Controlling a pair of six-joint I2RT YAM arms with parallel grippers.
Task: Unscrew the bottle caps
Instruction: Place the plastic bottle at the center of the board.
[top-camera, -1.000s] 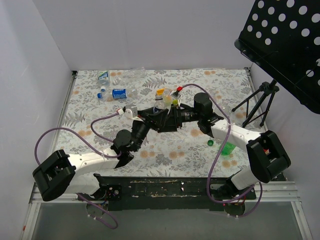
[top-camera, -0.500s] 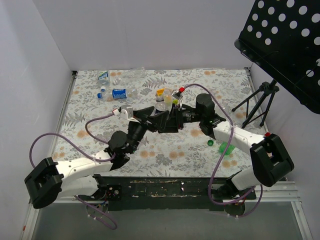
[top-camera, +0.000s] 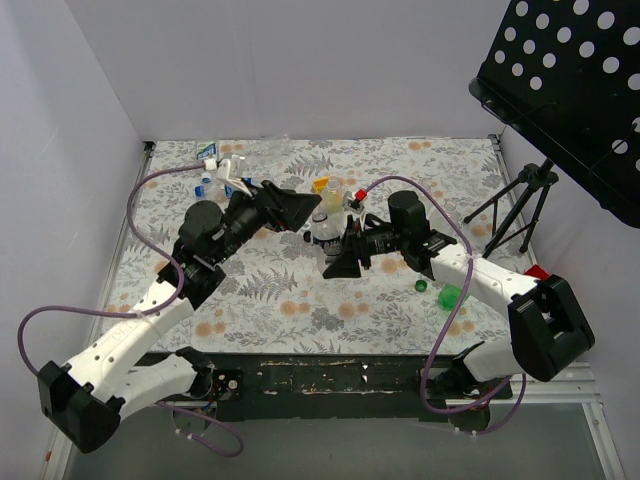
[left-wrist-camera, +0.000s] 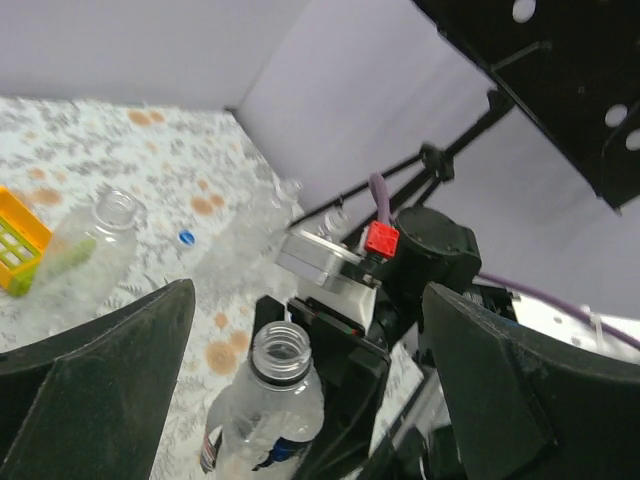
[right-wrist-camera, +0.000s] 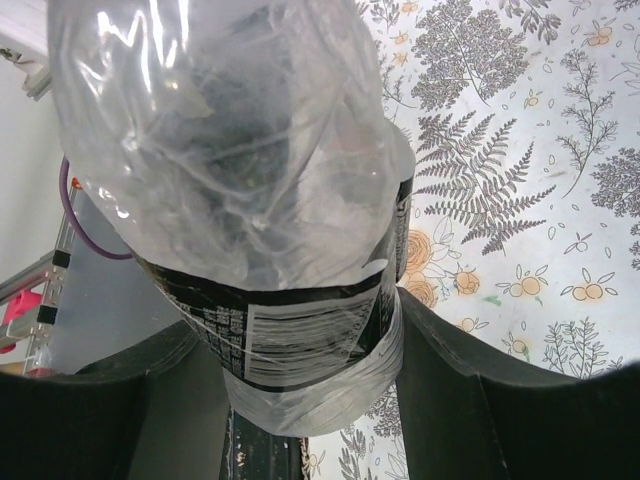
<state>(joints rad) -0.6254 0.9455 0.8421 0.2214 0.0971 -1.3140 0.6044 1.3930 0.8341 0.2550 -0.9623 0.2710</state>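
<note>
While I am pinching the bottle (left-wrist-camera: 265, 415) by its label in the right pincer (right-wrist-camera: 300, 400), steadying it over the worktop (top-camera: 400, 170), I am holding the left pincer (top-camera: 292, 211) spread wide near its capless mouth.

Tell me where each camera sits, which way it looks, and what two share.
Top external: above, behind the arms, looking down at the table; both arms, left claw and right claw show.
Left wrist: on the left arm, facing the clear bottle; its open fingers show.
Right wrist: on the right arm, close on that bottle; its fingers clamp it.
Shared: all three see the bottle.
</note>
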